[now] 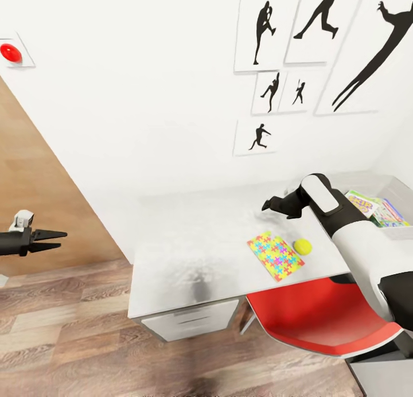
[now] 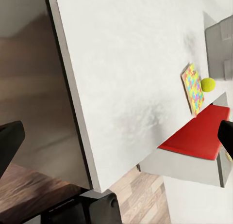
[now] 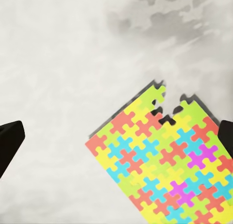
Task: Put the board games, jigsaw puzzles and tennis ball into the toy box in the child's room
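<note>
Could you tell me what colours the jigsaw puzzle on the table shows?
The jigsaw puzzle shows interlocking yellow, green, blue, orange-red and pink pieces; clearest in the right wrist view.

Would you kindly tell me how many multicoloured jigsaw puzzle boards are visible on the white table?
1: the multicoloured jigsaw puzzle board lies near the white table's front edge, beside the yellow-green tennis ball.

Lighting was bright, even and diffuse. The white wall (image 1: 143, 98) appeared washed out. The bench (image 1: 195, 242) top showed mottled grey shading in all views. Straight lines stayed straight towards the head view's edges. Renders were slightly soft.
</note>
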